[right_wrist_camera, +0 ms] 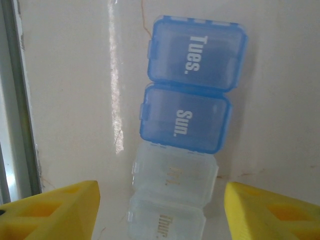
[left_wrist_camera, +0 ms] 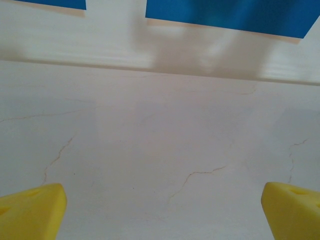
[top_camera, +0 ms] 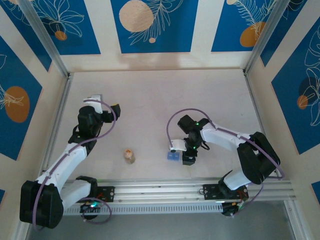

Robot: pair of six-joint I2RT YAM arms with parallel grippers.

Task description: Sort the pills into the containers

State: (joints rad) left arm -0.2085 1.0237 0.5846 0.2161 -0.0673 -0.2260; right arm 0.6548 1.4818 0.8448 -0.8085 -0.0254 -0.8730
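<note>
The pill box lies flat on the tabletop between the parted jaws of our right gripper, untouched. We judge it light, stiff and slick, best pinched across its long sides. The vial of pills sits well apart; our left gripper hangs wide open.

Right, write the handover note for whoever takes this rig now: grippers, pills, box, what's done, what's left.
Left gripper: open over bare table, holding nothing.
Right gripper: open, jaws astride the clear end of the pill box, not touching it.
Pill box: by the near table edge; the four lids in view look shut.
Vial: on the table left of the box, clear of both grippers, tan pills inside.
Done: nothing sorted that I can see.
Left: open compartments, fetch vial, portion pills.
</note>
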